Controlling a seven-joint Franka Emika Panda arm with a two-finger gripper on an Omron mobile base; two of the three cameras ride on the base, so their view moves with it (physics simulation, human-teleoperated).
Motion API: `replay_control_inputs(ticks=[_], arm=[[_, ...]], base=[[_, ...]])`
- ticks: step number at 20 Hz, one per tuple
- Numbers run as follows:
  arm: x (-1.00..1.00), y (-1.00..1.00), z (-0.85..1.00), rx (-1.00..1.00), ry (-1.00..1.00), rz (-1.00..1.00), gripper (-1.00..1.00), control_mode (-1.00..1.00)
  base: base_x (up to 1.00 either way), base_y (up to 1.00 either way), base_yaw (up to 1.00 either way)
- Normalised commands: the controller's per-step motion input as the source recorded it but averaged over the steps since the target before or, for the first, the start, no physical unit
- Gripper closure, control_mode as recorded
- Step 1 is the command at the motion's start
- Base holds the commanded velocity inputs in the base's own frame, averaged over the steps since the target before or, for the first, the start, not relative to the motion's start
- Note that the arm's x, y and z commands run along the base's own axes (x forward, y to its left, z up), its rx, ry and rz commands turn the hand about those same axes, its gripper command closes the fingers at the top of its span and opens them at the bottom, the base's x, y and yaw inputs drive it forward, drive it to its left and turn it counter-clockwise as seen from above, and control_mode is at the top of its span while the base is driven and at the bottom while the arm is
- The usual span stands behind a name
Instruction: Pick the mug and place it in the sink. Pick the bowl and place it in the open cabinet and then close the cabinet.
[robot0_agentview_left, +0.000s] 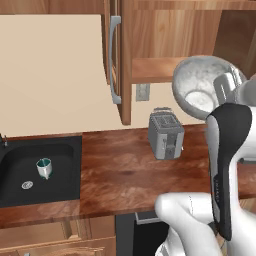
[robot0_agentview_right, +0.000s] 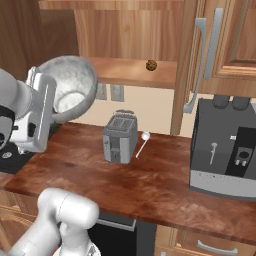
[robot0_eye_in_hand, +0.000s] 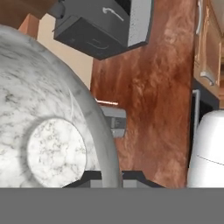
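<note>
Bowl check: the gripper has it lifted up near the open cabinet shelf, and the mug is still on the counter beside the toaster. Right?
Not quite. The left base view shows the mug already standing in the sink, not beside the toaster. The rest holds: the gripper is shut on the bowl, raised near the shelf of the open cabinet.

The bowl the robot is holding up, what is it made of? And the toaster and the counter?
The bowl looks like stone, maybe marble or ceramic: grey-white with dark speckles and a dull finish. The toaster seems brushed metal, plain grey with a soft sheen. The counter looks like polished wood, reddish-brown with swirly grain and slightly glossy. Since everything here is rendered, these are only how they look.
</note>
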Motion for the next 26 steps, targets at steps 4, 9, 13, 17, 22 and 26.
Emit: replay_control_inputs(ticks=[4,9,13,17,22,26], arm=[[0.76,0.01,0.11,-0.03,0.00,0.00,1.00,-1.00],[0.45,-0.04,0.04,0.00,0.00,0.02,1.00,-1.00],[0.30,0.00,0.00,0.00,0.00,0.05,1.00,-1.00],[0.61,-0.01,0.05,0.00,0.04,0.03,1.00,-1.00],[0.77,-0.15,0.19,0.00,0.06,0.01,1.00,-1.00],[0.81,-0.05,0.15,0.00,0.01,0.00,1.00,-1.00]], base=[[0.00,0.00,0.00],[0.00,0.00,0.00],[0.00,0.00,0.00],[0.00,0.00,0.00],[0.00,0.00,0.00],[0.00,0.00,0.00]])
